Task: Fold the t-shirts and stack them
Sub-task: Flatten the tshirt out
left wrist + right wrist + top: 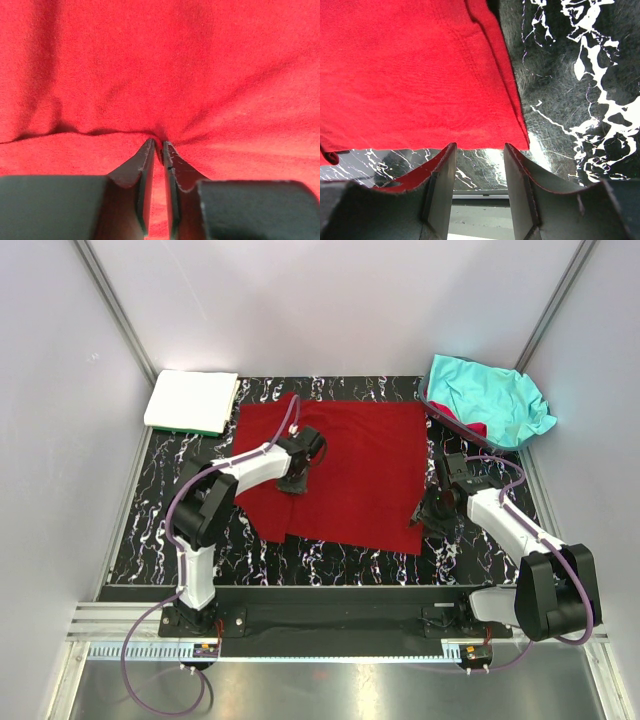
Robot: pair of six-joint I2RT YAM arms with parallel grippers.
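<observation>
T-shirt (365, 465), dark red, centre frame, being pinched by left gripper (159, 146), presumably for folding; right gripper (480, 146) being held open beside its hem.

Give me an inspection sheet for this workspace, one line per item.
Surface: black marbled mat, flat.
Job's things: dark red t-shirt spread mid-mat; white t-shirt folded atop green t-shirt, far left corner; turquoise t-shirt crumpled, far right corner.
Clutter: nothing seen.
Grippers: left gripper shut, pinching the red shirt; right gripper open at that shirt's near right corner, gripping nothing.
Cables: purple cables loop along both arms.
Surroundings: white walls.
</observation>
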